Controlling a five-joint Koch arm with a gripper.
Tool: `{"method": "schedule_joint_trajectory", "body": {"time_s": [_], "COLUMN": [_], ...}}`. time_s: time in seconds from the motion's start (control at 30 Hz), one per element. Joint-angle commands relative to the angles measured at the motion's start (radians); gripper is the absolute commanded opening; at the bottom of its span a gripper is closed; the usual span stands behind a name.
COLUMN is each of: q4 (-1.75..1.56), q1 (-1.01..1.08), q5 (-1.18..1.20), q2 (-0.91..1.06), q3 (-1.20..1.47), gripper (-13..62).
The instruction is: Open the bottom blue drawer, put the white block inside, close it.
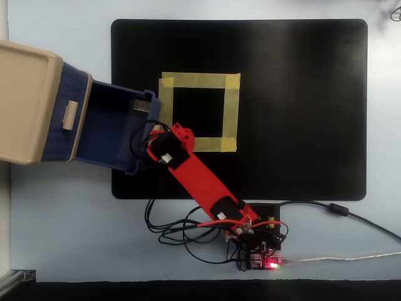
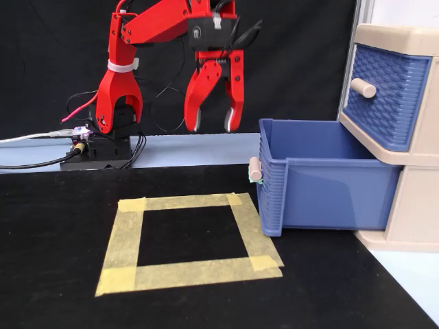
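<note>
Hand: released, fingers spread apart, pointing down, grasping nothing; hung in the air near the drawer's front corner.
Bottom drawer: pulled far out of the cabinet, open top, small beige handle facing the tape square.
Top drawer: closed flush in the cabinet.
White block: looked to be inside the open drawer from overhead, near its front.
Tape square: yellow, flat on the black mat, nothing inside it.
Arm: red, reached from its base toward the drawer.
Table: pale blue, under the mat.
</note>
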Motion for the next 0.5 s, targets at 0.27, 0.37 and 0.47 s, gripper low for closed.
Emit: {"method": "schedule_joint_trajectory", "body": {"time_s": [0.27,0.37,0.47], "q4": [-0.434,-0.491,-0.494], "q1": [-0.166,-0.198,-0.212], "q5": [-0.4,-0.495,-0.508], "q2": [-0.385,-0.492,-0.549], "q3": [-0.434,-0.583,-0.664], "gripper": [34.5,34.6,34.4]}}
